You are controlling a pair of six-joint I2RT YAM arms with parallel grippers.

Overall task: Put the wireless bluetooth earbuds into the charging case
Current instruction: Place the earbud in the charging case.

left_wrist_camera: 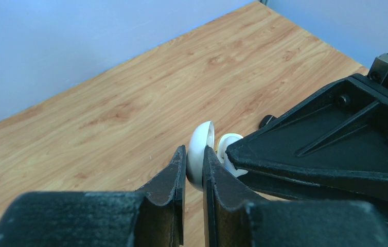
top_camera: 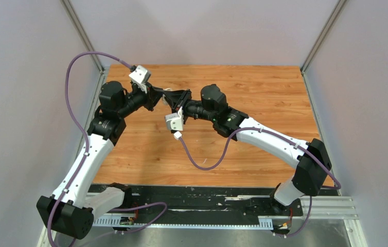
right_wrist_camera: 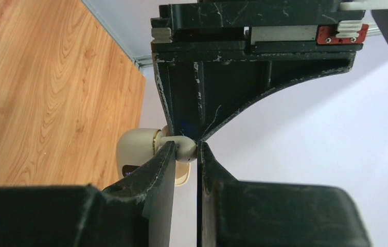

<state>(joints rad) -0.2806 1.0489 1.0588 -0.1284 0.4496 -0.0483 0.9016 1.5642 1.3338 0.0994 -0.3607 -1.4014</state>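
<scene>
My left gripper (top_camera: 156, 96) (left_wrist_camera: 195, 153) is shut on the open white charging case (left_wrist_camera: 200, 146), pinching its thin curved shell, and holds it in the air above the back of the table. My right gripper (top_camera: 180, 101) (right_wrist_camera: 187, 146) meets it from the right and is shut on a white earbud (right_wrist_camera: 185, 151). The bud's tip sits against the case body (right_wrist_camera: 135, 150). In the left wrist view the case's other half (left_wrist_camera: 229, 145) shows behind the right gripper's finger. No other earbuds are in view.
The wooden table (top_camera: 264, 103) lies under both grippers, with grey walls on three sides. A small black knob on the right gripper shows against the wood in the left wrist view. A purple cable (top_camera: 205, 162) hangs under the right arm.
</scene>
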